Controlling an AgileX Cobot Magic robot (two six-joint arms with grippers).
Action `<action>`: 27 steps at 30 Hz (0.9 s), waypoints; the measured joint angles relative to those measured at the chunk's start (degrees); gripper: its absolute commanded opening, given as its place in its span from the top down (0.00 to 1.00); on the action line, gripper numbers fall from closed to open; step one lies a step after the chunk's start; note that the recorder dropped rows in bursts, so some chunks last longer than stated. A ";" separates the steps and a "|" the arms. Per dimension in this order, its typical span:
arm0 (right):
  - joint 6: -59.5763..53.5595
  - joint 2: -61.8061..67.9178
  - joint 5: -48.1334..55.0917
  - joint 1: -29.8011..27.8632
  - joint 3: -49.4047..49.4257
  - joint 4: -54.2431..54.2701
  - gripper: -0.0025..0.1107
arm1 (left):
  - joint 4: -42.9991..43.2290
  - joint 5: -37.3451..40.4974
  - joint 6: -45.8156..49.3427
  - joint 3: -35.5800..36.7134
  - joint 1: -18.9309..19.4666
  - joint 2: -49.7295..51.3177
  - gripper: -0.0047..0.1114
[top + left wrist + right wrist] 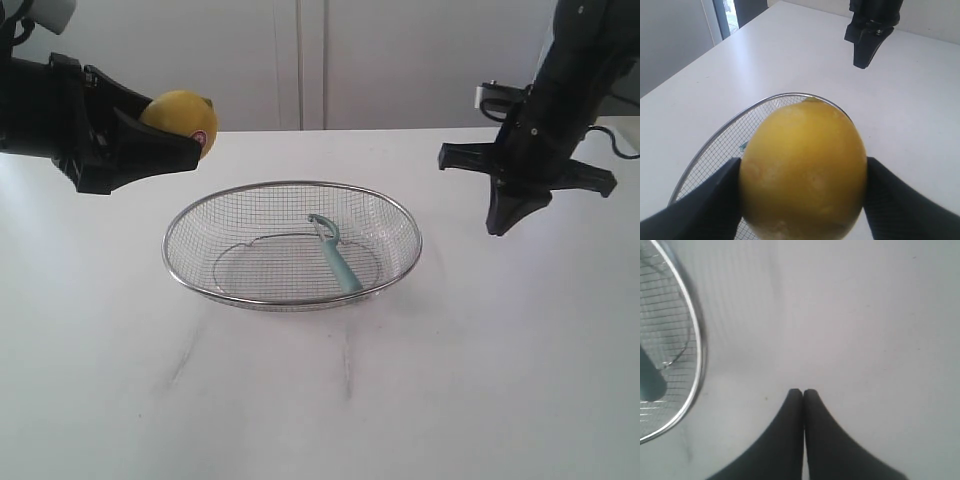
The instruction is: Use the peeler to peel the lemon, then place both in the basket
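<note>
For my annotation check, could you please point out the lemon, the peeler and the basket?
lemon (802,170), left wrist view, middle of its yellow skin.
peeler (341,266), exterior view, teal handle.
basket (290,184), exterior view, far rim.

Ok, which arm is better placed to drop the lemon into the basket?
Left: the left gripper holds the lemon up beside the basket, while the right gripper is shut and empty on the other side.
</note>
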 measured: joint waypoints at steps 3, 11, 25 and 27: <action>0.00 0.00 0.00 -1.10 0.00 -2.23 0.98 | 0.00 0.00 0.00 0.00 0.00 0.00 0.96; 0.00 0.00 0.00 -1.38 0.00 -3.38 0.98 | 0.00 0.00 0.00 0.00 0.00 0.00 0.96; 0.00 0.00 0.00 -1.38 0.00 -3.60 0.98 | 0.42 0.00 0.00 0.00 0.00 0.00 0.96; 0.00 0.00 0.00 -1.38 0.00 -3.60 0.98 | 1.40 0.00 0.00 0.00 0.00 0.00 0.96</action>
